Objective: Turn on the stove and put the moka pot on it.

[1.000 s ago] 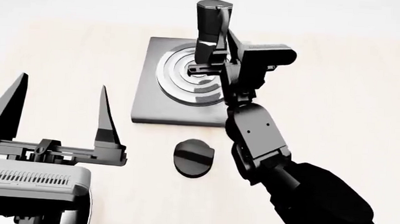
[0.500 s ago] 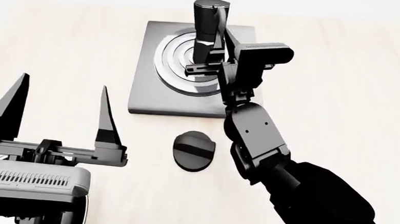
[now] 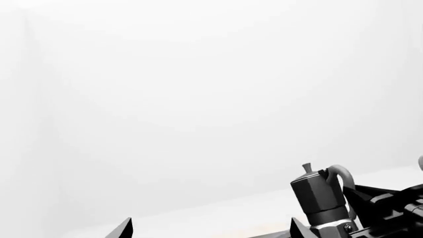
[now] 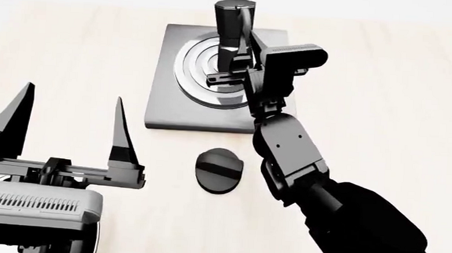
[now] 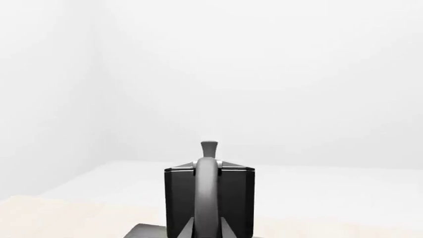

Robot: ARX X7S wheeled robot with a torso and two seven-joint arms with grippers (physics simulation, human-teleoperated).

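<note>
1. Stove [image 4: 182, 104] flat on pale table [image 4: 383, 82]; bare wood on every side of the plate, widest stretch toward the table's right side, far edge of the plate near the table's back edge.
2. Round black knob [image 4: 219, 171] just beside the stove's near edge, apart from it, nothing touching it.
3. Moka pot [image 4: 231, 22] upright over the far part of the stove's ring burner [image 4: 196, 67]; whether base rests on the rings or hangs just above, cannot tell. Seen also in left wrist view [image 3: 319, 198] and from behind its handle in right wrist view [image 5: 209, 198].
4. Right gripper [image 4: 231, 66] over the stove's centre, arm reaching in across the stove's near-right corner; fingers clamped on the pot's handle.
5. Left gripper [image 4: 67, 124] well clear of the stove's left edge, raised above the table; fingers [image 4: 119, 129] spread wide apart, nothing between them, touching nothing.
</note>
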